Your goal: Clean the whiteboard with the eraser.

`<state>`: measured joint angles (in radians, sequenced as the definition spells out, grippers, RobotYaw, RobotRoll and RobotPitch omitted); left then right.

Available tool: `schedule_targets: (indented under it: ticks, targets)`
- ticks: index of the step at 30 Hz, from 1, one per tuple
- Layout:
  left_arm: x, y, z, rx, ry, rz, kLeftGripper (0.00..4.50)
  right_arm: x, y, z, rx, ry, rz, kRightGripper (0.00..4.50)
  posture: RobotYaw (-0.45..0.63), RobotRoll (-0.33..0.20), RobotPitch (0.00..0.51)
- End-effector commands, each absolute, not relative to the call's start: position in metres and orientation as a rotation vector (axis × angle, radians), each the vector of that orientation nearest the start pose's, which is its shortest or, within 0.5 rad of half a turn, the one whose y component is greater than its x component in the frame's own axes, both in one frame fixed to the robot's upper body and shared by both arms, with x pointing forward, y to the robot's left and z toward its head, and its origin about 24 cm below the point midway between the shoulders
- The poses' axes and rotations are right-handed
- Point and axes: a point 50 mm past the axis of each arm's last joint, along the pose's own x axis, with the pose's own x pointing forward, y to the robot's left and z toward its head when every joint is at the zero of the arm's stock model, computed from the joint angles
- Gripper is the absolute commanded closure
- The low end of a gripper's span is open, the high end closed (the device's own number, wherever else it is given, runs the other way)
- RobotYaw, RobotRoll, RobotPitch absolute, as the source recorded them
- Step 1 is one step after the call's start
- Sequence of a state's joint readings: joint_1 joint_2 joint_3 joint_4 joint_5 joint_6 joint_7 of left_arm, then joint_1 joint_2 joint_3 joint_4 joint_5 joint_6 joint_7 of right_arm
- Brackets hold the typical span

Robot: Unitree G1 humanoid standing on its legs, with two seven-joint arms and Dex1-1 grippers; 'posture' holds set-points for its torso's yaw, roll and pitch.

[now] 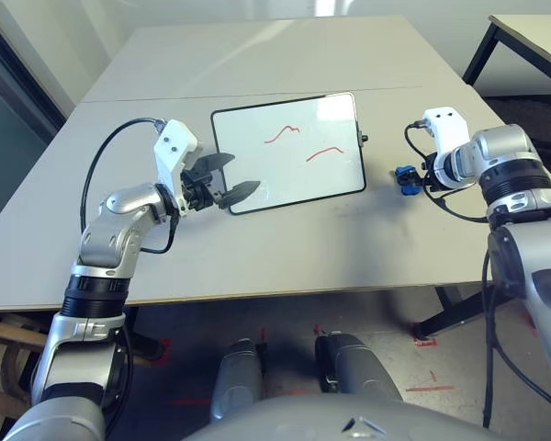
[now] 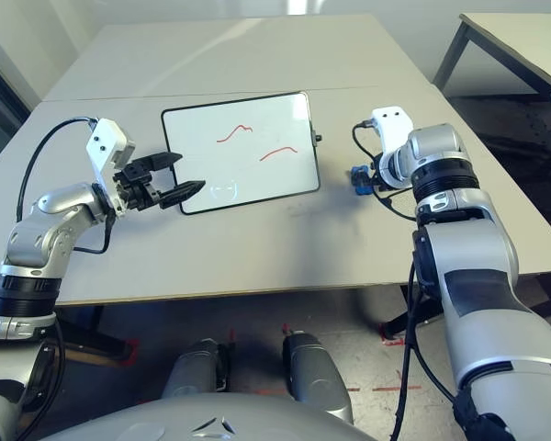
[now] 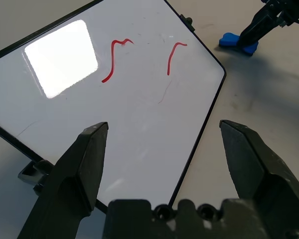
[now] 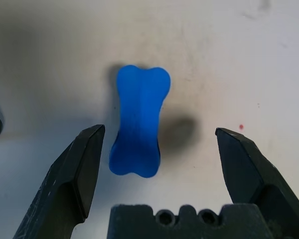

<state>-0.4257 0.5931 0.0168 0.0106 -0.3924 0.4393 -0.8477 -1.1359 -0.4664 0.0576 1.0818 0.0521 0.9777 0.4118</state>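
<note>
While the eraser (image 4: 138, 122) lies on the desk (image 1: 285, 266) at the whiteboard's (image 1: 289, 152) three o'clock, the right tool (image 4: 157, 149) hovers wide open, empty, astride it; next, lower and close.

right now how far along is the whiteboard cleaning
Nothing is wiped yet: two red scribbles remain on the whiteboard. In hand: the right gripper is open above the blue eraser, which lies on the table between its fingers, not gripped. The left gripper is open at the board's near left corner. Left: grasp the eraser, wipe both marks.
</note>
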Motion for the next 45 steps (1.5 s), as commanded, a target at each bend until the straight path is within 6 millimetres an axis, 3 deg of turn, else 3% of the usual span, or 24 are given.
schedule_targets:
  ticks: [1,17,20,28,30,32,36,40,45]
  targets:
    - [0.301,0.194,0.146,0.201,0.107,-0.877,0.00,0.382,-0.227,0.125,-0.067,0.926,0.081,0.03,-0.08,0.000,0.053]
    - [0.302,0.195,0.148,0.206,0.102,-0.867,0.00,0.381,-0.228,0.110,-0.033,0.920,0.029,0.03,-0.07,0.000,0.051]
    - [0.302,0.196,0.148,0.208,0.102,-0.864,0.00,0.381,-0.229,0.110,-0.035,0.916,0.025,0.66,-0.07,0.000,0.051]
    - [0.303,0.195,0.146,0.207,0.100,-0.868,0.00,0.382,-0.229,0.109,-0.031,0.890,0.028,3.73,-0.08,0.000,0.049]
    - [0.304,0.194,0.146,0.207,0.100,-0.868,0.00,0.383,-0.230,0.110,-0.036,0.877,0.033,4.11,-0.08,0.000,0.049]
    - [0.304,0.195,0.145,0.207,0.100,-0.869,0.00,0.385,-0.230,0.111,-0.046,0.855,0.045,4.12,-0.08,0.000,0.050]
    - [0.304,0.195,0.145,0.208,0.100,-0.868,0.00,0.391,-0.230,0.121,-0.157,0.784,0.101,4.12,-0.08,0.000,0.050]
    - [0.304,0.198,0.144,0.210,0.103,-0.865,0.00,0.399,-0.221,0.140,-0.491,0.671,0.295,4.12,-0.08,0.000,0.051]
    - [0.305,0.197,0.144,0.210,0.104,-0.868,0.00,0.399,-0.195,0.166,-0.877,0.516,0.540,4.12,-0.09,0.000,0.050]
